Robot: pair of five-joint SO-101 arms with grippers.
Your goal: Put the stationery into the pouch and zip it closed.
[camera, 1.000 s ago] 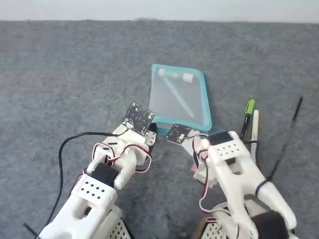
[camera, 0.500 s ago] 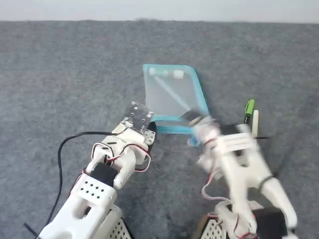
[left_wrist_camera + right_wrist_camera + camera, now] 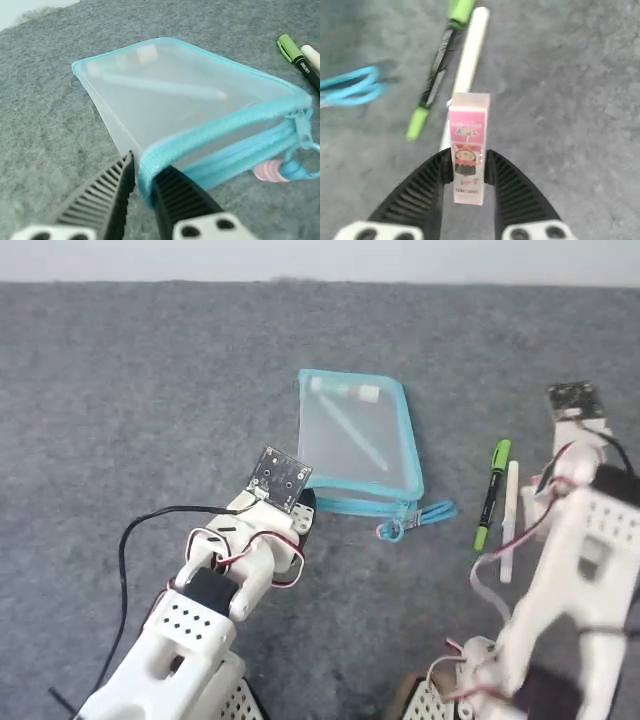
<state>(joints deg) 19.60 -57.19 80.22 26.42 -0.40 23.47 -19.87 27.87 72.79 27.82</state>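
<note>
The left tool (image 3: 144, 167) is pressed together on the pouch (image 3: 190, 100), pinching the blue zip edge at the corner of its mouth. The right tool (image 3: 466, 160) pinches a small pink eraser (image 3: 467, 135) by its lower half and holds it upright. It hangs off to the side of the pouch, out past the zip cord (image 3: 420, 518), above two pens.

The pouch's far end rests on the grey felt worktop (image 3: 150, 390), its mouth end held up off it. It is frosted plastic, and looks soft, floppy and a little slick, so the stiffer zip edge is probably the best place to hold it. The eraser looks light and rubbery and should sit firm in a pinch.

The green pen (image 3: 490, 495) and white pen (image 3: 508, 520) lie side by side near the pouch, beyond the cord. They look thin and smooth, likely to roll, and best taken at mid-barrel.

Inside the pouch a long pale stick and a small item at the far end show only dimly through the plastic. Something pink lies by the zip pull, but it is too blurred to name. How wide the mouth gapes cannot be told.
</note>
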